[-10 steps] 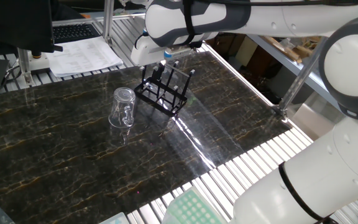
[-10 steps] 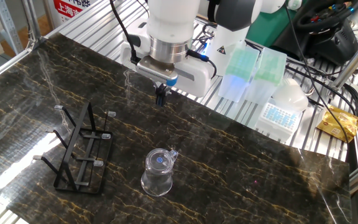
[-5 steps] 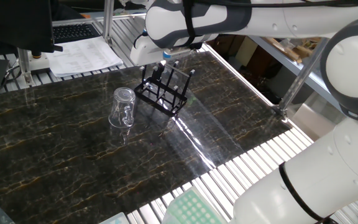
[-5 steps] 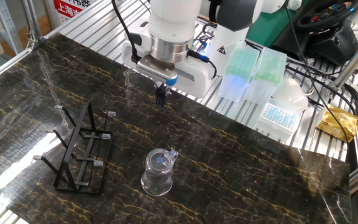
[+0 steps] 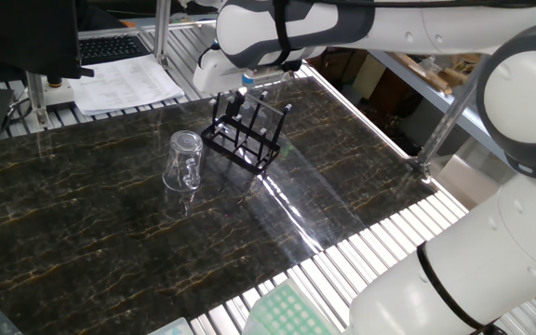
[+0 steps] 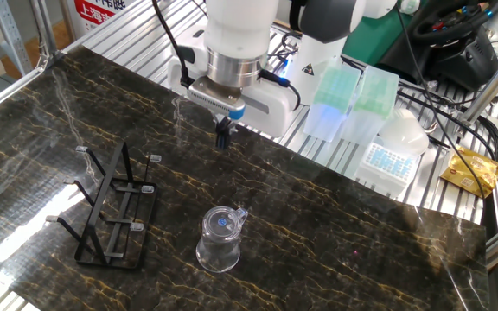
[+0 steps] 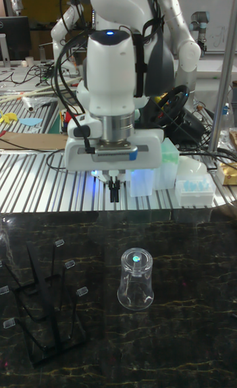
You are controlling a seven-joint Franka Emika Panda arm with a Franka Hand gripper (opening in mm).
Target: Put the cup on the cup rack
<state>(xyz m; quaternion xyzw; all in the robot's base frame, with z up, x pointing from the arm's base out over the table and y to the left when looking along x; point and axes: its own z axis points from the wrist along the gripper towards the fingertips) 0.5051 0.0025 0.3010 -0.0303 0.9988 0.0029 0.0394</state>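
The cup (image 6: 220, 238) is a clear glass mug standing upside down on the dark marble table, with its handle to the side; it also shows as cup (image 5: 182, 160) and cup (image 7: 135, 279). Beside it stands the cup rack (image 6: 111, 207), black wire with upright pegs, also seen as rack (image 5: 247, 135) and rack (image 7: 43, 302). No cup hangs on the rack. My gripper (image 6: 223, 136) hovers above the table's far edge, well behind the cup, fingers shut together on nothing. It appears too as gripper (image 7: 114, 194) and gripper (image 5: 241, 96).
Green pipette-tip boxes (image 6: 340, 99) and a white container (image 6: 403, 136) sit on the slatted metal bench beyond the marble top. A yellow packet (image 6: 472, 170) lies at the right. Papers (image 5: 124, 84) and a keyboard lie past the rack side.
The gripper has hardly moved and stays shut. The cup and the rack have not moved.
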